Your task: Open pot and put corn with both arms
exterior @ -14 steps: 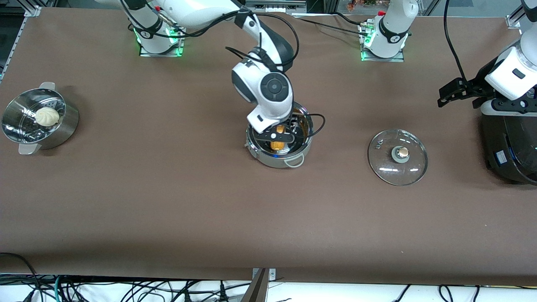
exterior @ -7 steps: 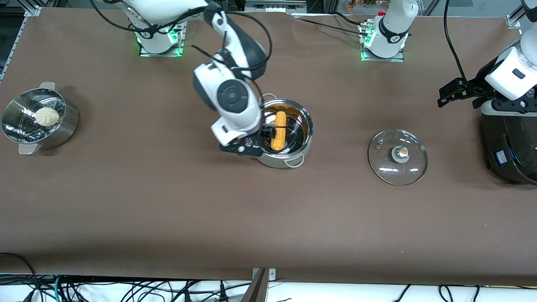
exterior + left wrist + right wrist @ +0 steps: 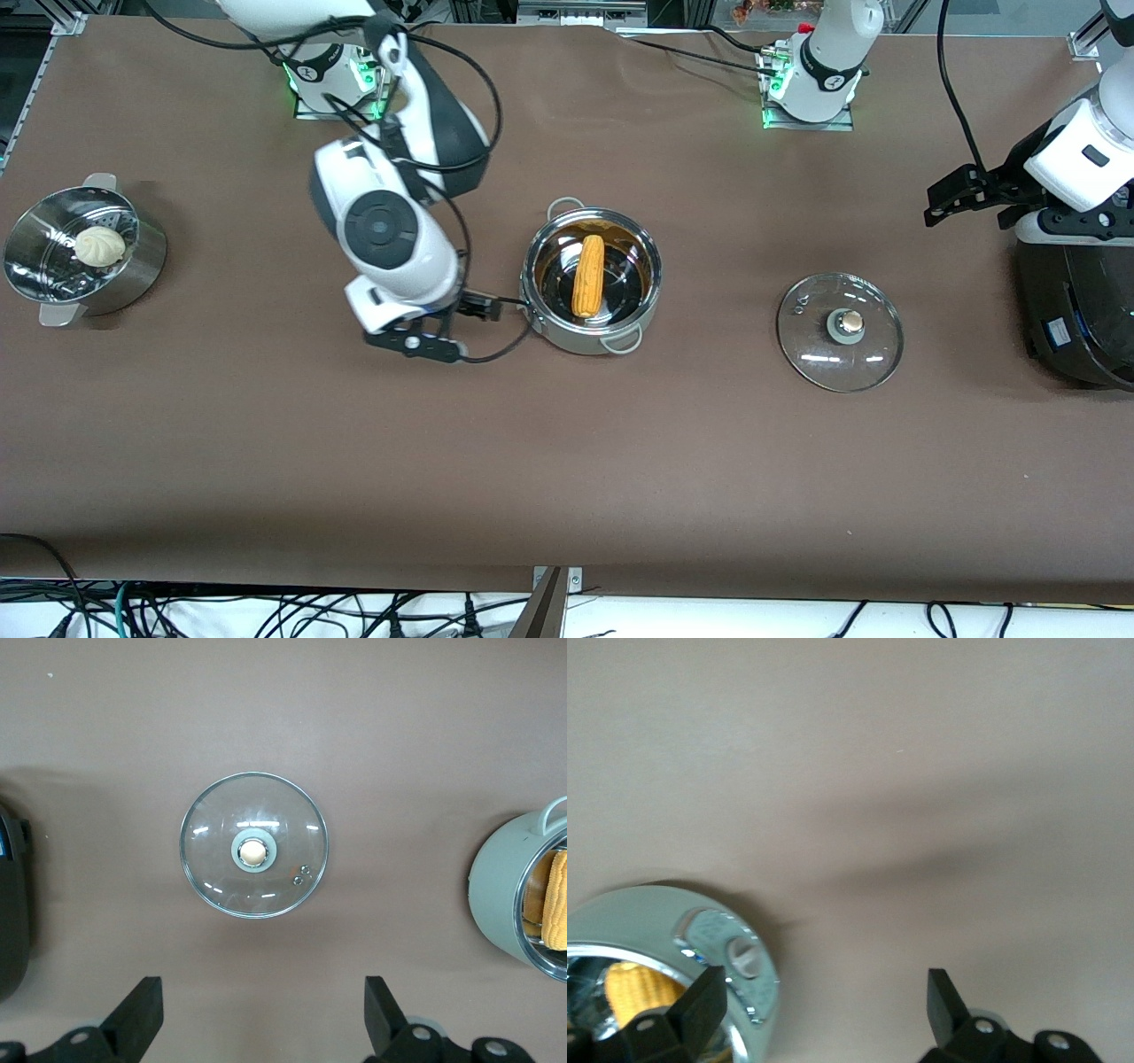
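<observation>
- Two white robot arms work at a brown table (image 3: 266, 461); neither one holds anything.
- A shiny steel pot (image 3: 592, 341) stands uncovered near the middle of the table, with a yellow-orange corn cob (image 3: 588, 276) lying lengthwise on its floor.
- Its glass lid (image 3: 840, 331), with a tan knob, lies flat on the table toward the left arm's end, well apart from the pot.
- The right gripper (image 3: 416, 341) hangs over bare table just beside the pot, toward the right arm's end, its jaws spread and empty.
- The left gripper (image 3: 961, 197) waits above the lid's end of the table, beside a black cooker (image 3: 1076, 319); its jaws are spread and empty too.
- A steel steamer pot (image 3: 133, 266) holding a white bun (image 3: 98, 245) sits at the right arm's end.
- Both task steps look done. One risk: a black cable (image 3: 496, 353) trails from the right gripper close to the pot's rim, so a careless sweep could snag or nudge the pot.
</observation>
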Tool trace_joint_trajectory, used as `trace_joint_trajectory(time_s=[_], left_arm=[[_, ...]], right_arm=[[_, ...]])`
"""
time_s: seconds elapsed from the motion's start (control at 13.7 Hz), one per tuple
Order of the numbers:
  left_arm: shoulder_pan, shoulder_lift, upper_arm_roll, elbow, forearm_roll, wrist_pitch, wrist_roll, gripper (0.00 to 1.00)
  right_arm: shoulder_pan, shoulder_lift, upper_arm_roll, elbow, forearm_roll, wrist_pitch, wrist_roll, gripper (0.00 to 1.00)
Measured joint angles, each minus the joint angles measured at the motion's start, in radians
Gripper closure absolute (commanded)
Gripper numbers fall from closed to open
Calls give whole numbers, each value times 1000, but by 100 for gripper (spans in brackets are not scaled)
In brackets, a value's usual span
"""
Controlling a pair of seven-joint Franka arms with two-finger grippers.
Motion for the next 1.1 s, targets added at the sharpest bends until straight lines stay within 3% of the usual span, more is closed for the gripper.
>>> trace_joint_trajectory(time_s=[0.37,0.66,0.88,1.1], left_arm=[[0,0,0,0,0,0,0,0],[0,0,0,0,0,0,0,0],[0,0,0,0,0,0,0,0],[0,0,0,0,0,0,0,0]], right_arm=[[0,-38,-96,-28,1,-49,-121,0],[26,-59,-232,-54,11,-77,-247,0],[-14,-112,-258,-125,11,-32,-260,0],[-96,-199,-238,-253,7,66,-345,0]])
